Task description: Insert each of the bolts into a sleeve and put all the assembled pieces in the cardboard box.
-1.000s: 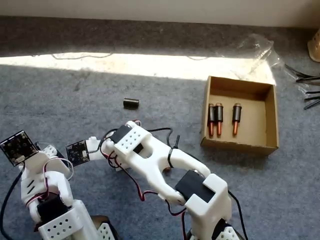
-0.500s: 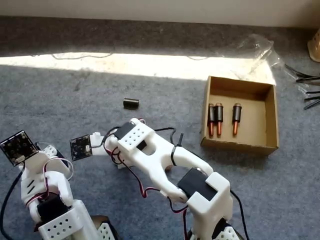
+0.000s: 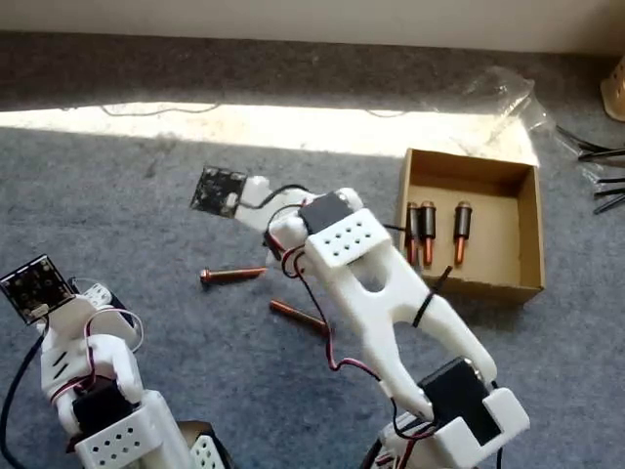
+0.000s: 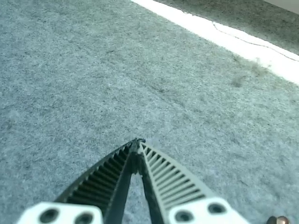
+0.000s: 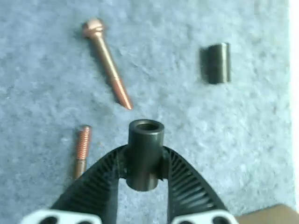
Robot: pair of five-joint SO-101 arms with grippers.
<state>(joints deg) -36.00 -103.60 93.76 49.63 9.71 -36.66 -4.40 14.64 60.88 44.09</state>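
Sitting clamped inside the right pincer [image 5: 145,161] is a sleeve [image 5: 146,135].

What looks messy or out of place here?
Nothing looks broken. A bolt, a second bolt and a spare sleeve lie loose on the carpet, simply not assembled yet. Three finished pieces lie neatly in the cardboard box.

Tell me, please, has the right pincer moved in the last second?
Yes. In the high view the right pincer, shut on a sleeve, has swung forward and closer to the box.
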